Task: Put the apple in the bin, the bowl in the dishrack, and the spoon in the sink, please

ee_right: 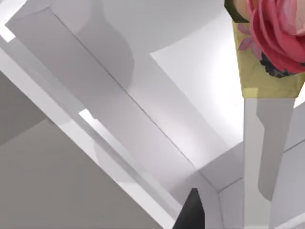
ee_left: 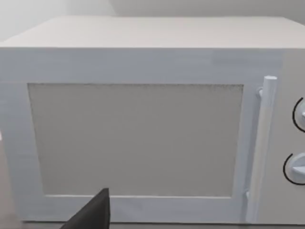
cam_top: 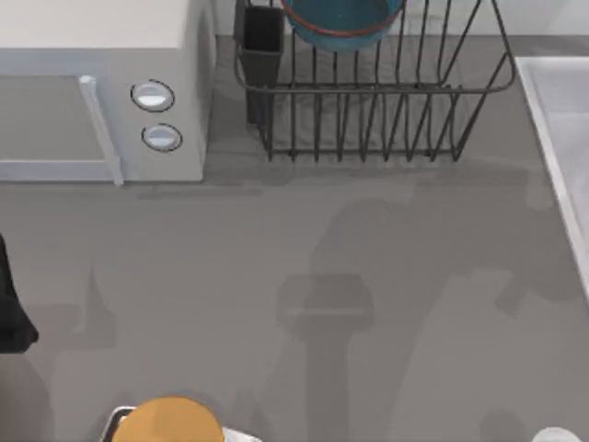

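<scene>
The blue bowl (cam_top: 342,20) with its reddish rim sits inside the dark wire dishrack (cam_top: 368,129) at the back of the table. The pale sink (cam_top: 563,120) runs along the right edge. In the right wrist view, the spoon (ee_right: 264,157) is above the sink basin (ee_right: 200,81). It has a long white handle and a yellow head with a pink flower pattern, and it casts a shadow on the basin wall. My right gripper (ee_right: 228,219) is open near the handle. My left arm (cam_top: 11,304) rests at the left edge, and its gripper (ee_left: 93,217) faces the microwave. The apple and the bin are out of view.
A white microwave (cam_top: 92,92) with two round knobs stands at the back left, and its door (ee_left: 143,138) is close in front of the left wrist. An orange-yellow round thing (cam_top: 167,421) lies at the front left. The dishrack's dark cutlery cup (cam_top: 263,41) stands at the rack's left corner.
</scene>
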